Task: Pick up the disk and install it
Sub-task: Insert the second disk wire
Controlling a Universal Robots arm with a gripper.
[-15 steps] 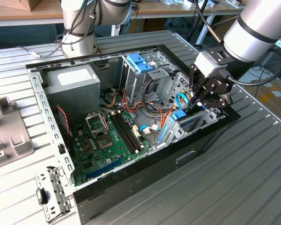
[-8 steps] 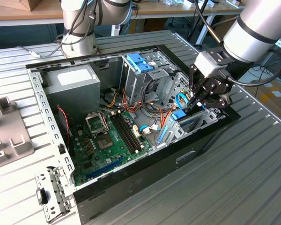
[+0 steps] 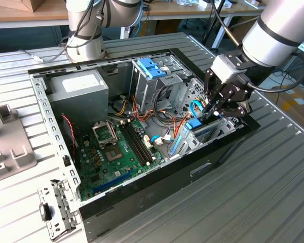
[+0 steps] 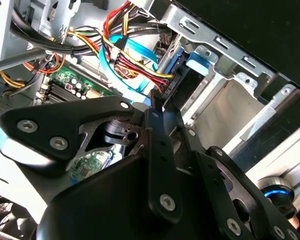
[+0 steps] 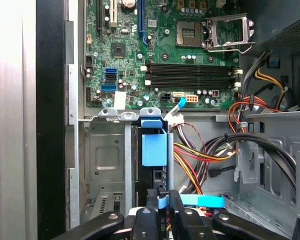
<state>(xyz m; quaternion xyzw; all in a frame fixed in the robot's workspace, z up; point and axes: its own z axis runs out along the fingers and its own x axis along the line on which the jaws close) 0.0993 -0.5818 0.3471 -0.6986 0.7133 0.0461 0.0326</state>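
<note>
Light-blue-railed disk (image 5: pixel 154 150) stands on edge in the computer case's (image 3: pixel 142 202) drive cage, hand (image 5: pixel 162 202) clenched on its rail, seating it.

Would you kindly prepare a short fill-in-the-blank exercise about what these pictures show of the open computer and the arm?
1. In the exterior view, the pincer is lowered into the open computer ____.
2. In the first wrist view, the carrier rail on the disk in the drive bay is light ____.
3. The CPU socket on the motherboard is ____, with no processor in it.
4. The grey power supply carries a ____ label.

Missing words: case; blue; empty; white
</note>
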